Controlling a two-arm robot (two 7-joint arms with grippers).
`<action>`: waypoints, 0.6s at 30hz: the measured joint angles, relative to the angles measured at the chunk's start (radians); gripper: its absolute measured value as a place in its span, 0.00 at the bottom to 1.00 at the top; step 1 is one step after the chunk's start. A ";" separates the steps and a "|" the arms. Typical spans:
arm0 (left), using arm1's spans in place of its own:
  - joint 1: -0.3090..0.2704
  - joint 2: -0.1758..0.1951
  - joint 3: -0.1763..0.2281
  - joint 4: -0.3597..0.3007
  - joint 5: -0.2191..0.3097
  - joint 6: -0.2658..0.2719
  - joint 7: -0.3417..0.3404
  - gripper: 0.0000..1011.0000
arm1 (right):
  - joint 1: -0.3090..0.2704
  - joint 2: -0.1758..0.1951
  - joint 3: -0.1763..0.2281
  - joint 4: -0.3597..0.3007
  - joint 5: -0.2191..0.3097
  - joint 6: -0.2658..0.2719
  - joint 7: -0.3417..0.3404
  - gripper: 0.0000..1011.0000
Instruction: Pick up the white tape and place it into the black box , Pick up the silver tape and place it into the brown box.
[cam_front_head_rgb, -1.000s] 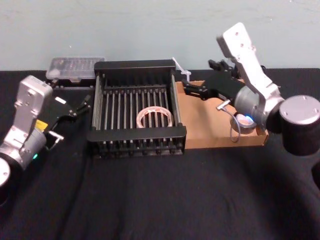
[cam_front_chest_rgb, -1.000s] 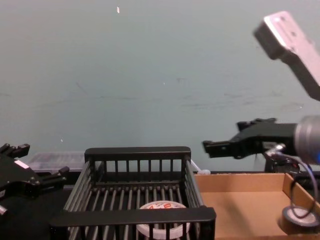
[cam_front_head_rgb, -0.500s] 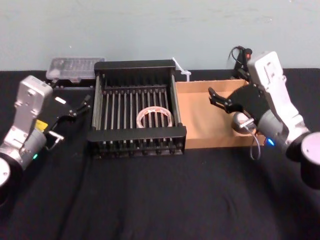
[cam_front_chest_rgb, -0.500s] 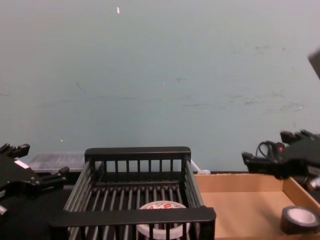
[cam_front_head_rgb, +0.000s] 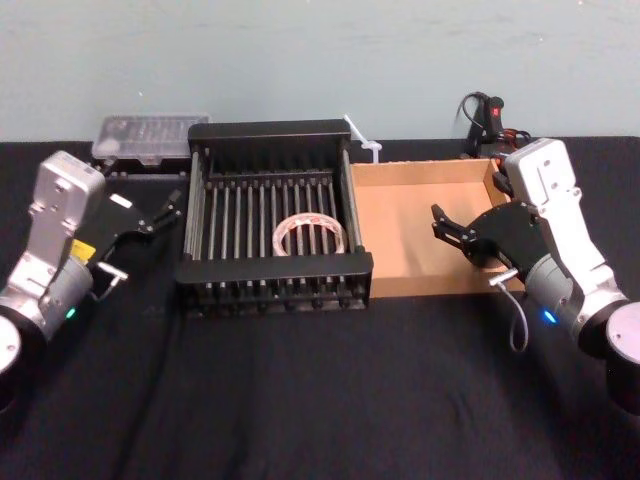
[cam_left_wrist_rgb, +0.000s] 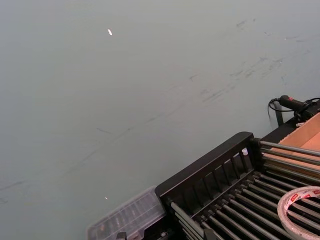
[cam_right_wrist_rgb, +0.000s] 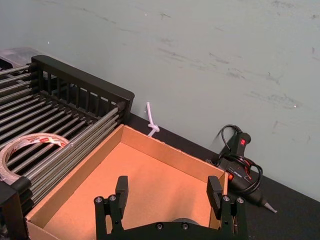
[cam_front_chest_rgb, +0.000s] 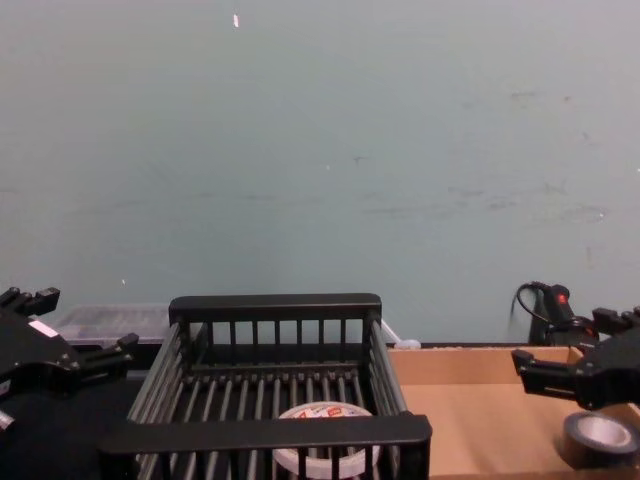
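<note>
On the bench (cam_front_head_rgb: 300, 400), white tape (cam_front_head_rgb: 310, 236) sits in black box (cam_front_head_rgb: 270, 129), silver tape (cam_front_chest_rgb: 598, 437) in brown box (cam_front_head_rgb: 400, 230) beneath the spread right end effector (cam_right_wrist_rgb: 168, 184): seemingly done.

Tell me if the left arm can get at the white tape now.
Probably yes: the left gripper sits open beside the black box, the box has no lid, and nothing covers the white tape.

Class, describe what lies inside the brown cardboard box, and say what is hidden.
The silver tape lies flat in the brown box, near its right wall; in the head view the open right gripper covers it.
</note>
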 joint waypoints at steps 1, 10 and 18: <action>0.000 0.000 0.000 0.000 0.000 0.000 0.000 0.99 | 0.000 0.000 0.000 0.000 0.000 0.000 0.000 0.99; 0.000 0.000 0.000 0.000 0.000 0.000 0.000 0.99 | 0.001 0.003 -0.004 0.000 0.000 -0.001 0.000 0.99; 0.000 0.000 0.000 0.000 0.000 0.000 0.000 0.99 | 0.002 0.004 -0.006 0.000 0.000 -0.002 0.000 0.99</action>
